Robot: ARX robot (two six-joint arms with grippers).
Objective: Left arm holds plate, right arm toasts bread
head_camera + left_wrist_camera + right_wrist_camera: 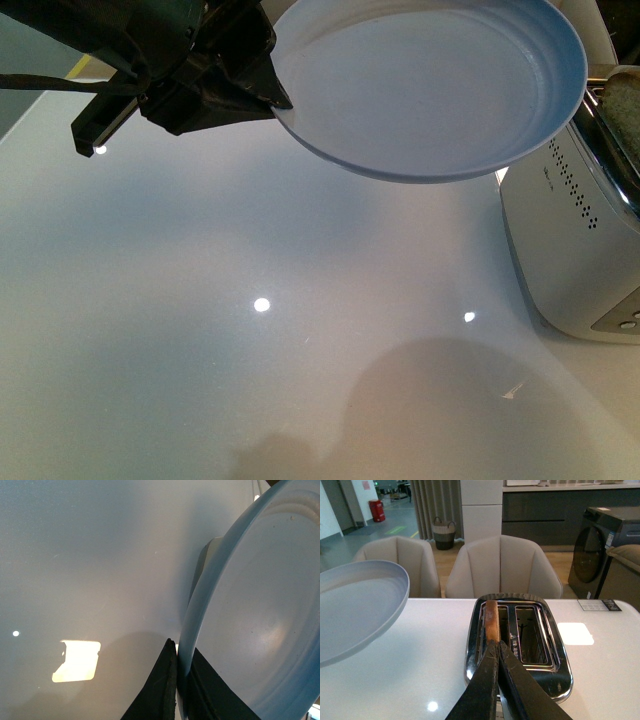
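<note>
Bread point(492, 617) stands on edge in one slot of the toaster point(560, 675), and the right gripper point(496, 647) seems shut on nothing at the toaster's near end, though contact is hard to see. The left gripper point(268, 92) clamps the rim of the plate point(430, 90), held aloft beside the toaster; that thin edge grip could slip, or the slice could snag in the slot.

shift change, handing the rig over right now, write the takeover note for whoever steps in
Claws: left claw shut on the rim of the plate; right claw shut, empty, at the near end of the toaster.
Where: plate empty, held above the table beside the toaster; bread on edge in one toaster slot, other slot empty.
Done: plate lifted, bread at the slot.
Left: depth and browning unclear; likely lower it, toast, then serve onto the plate.
</note>
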